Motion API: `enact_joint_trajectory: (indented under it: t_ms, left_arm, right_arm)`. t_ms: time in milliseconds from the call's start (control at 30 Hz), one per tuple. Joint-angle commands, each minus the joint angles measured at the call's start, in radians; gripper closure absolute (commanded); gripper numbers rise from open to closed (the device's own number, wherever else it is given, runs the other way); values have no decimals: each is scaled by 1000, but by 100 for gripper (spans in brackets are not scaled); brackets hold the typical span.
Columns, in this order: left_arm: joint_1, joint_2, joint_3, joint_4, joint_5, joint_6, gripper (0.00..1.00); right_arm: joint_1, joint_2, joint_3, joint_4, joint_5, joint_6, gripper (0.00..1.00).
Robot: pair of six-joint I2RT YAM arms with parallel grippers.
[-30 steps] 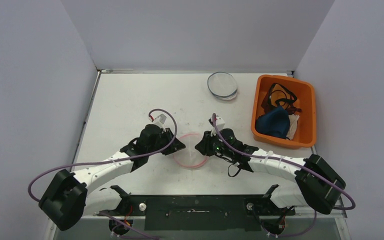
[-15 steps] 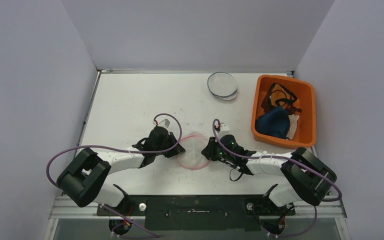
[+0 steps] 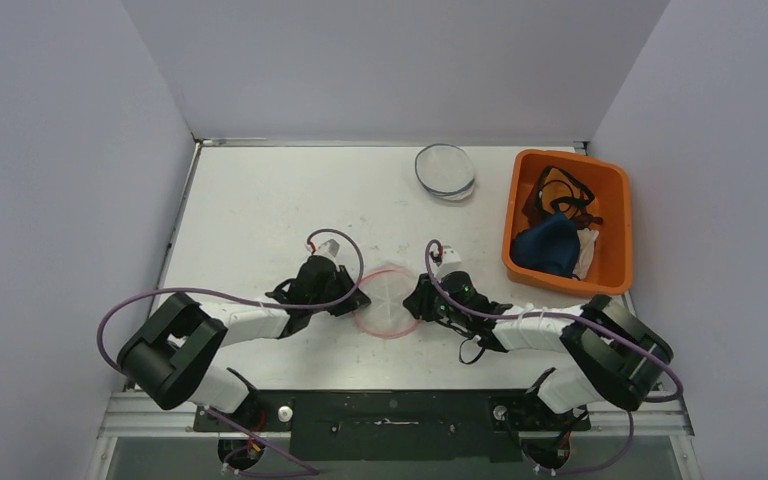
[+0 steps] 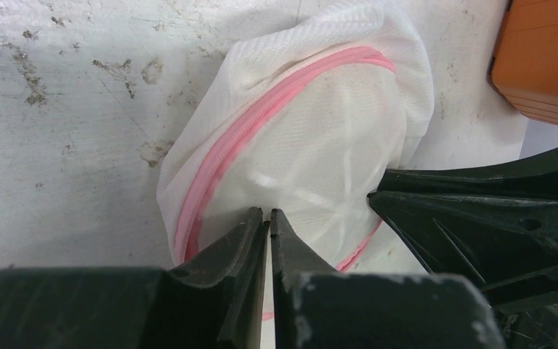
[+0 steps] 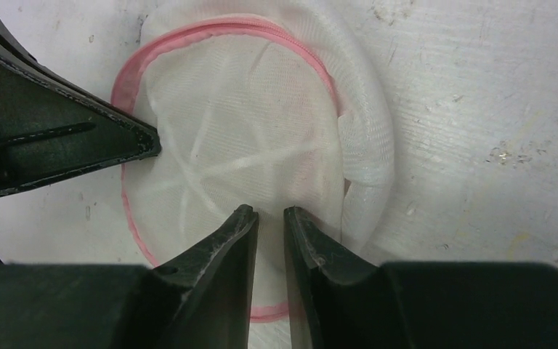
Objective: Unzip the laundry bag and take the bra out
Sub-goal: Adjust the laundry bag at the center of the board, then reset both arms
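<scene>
The laundry bag (image 3: 387, 302) is a round white mesh pouch with a pink zipper (image 4: 261, 120) round its rim, lying flat on the table between my two grippers. My left gripper (image 3: 357, 298) is at its left edge, and in the left wrist view its jaws (image 4: 267, 213) are shut, with nothing bunched between them. My right gripper (image 3: 415, 297) is at the bag's right edge. In the right wrist view its tips (image 5: 270, 211) rest on the mesh (image 5: 247, 131) with a narrow gap and nothing bunched between them. The bra is hidden; only pale ribs show through the mesh.
An orange bin (image 3: 560, 153) at the right holds dark blue and orange strappy garments. A second round mesh pouch with a grey-blue rim (image 3: 445, 170) lies at the back. Grey walls close in both sides of the scuffed white table (image 3: 260, 200).
Both arms have dropped low and drawn in at the bag's edges. The left jaws have narrowed slightly. The right jaws have parted slightly.
</scene>
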Motion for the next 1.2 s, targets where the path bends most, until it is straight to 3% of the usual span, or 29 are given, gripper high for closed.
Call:
enact_joint_trajectory:
  t_ms: [0, 133, 433, 500, 567, 600, 633, 667, 767, 1033, 1167]
  left_arm:
    - [-4, -118, -11, -38, -28, 21, 91]
    - [-19, -289, 27, -167, -87, 45, 68]
    - [-34, -683, 153, -537, -248, 144, 37]
    - [-33, -775, 177, -617, -325, 157, 1]
    - [-29, -854, 196, -700, -423, 155, 4]
    - [-27, -888, 207, -738, -470, 162, 4]
    - [-26, -916, 219, -772, -507, 173, 4]
    - [-26, -942, 228, -799, -534, 188, 4]
    - [-26, -987, 238, -866, -606, 209, 4]
    - [-27, -1004, 207, -901, -632, 179, 4]
    - [-27, -993, 211, -916, -634, 186, 4]
  right_arm:
    - [34, -127, 22, -145, 87, -60, 72]
    - [73, -276, 80, -302, 155, -126, 44]
    - [243, -608, 214, -596, 349, -242, 24]
    - [301, -671, 236, -642, 440, -239, 18]
    - [347, -723, 250, -684, 550, -211, 11]
    - [360, -746, 250, -701, 584, -175, 0]
    - [365, -769, 242, -707, 607, -142, 8]
    - [365, -793, 229, -706, 622, -112, 10]
    - [366, -859, 166, -679, 686, -92, 10]
    - [366, -942, 14, -635, 997, 18, 10]
    - [364, -987, -15, -632, 1038, 42, 10]
